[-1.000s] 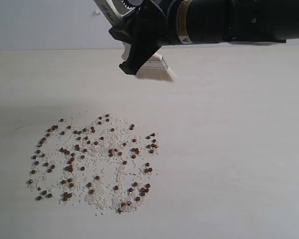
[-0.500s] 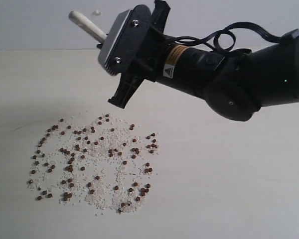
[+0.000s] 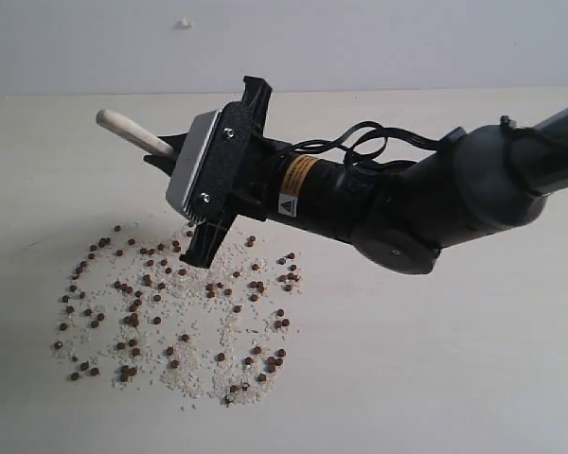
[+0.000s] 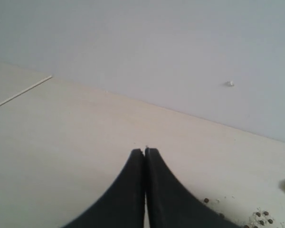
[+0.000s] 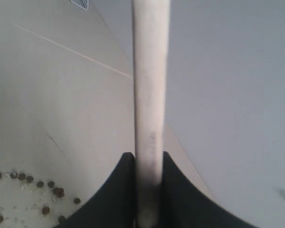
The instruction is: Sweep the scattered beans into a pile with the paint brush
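Reddish-brown beans [image 3: 170, 303] lie loosely spread over the pale table, mixed with white grains; no pile is in view. My right gripper [image 3: 177, 156] reaches in from the right and is held well above the table. It is shut on the paint brush, whose pale wooden handle [image 3: 131, 131] sticks out up and to the left. Ferrule and bristles are hidden behind the gripper. The right wrist view shows the handle [image 5: 151, 71] clamped in the right gripper [image 5: 148, 161], with beans [image 5: 26, 178] beside it. My left gripper [image 4: 145, 151] is shut and empty, with a few beans [image 4: 261, 219] near it.
White rice-like grains [image 3: 199, 378] cover the table among the beans. A plain wall [image 3: 407, 38] rises behind the table, with a small white speck [image 3: 183, 24] on it. A thin seam [image 4: 19, 92] runs across the table surface.
My right arm has swung down and to the left with the brush, from high at the back to a lower place still well above the table. The beans have not moved.
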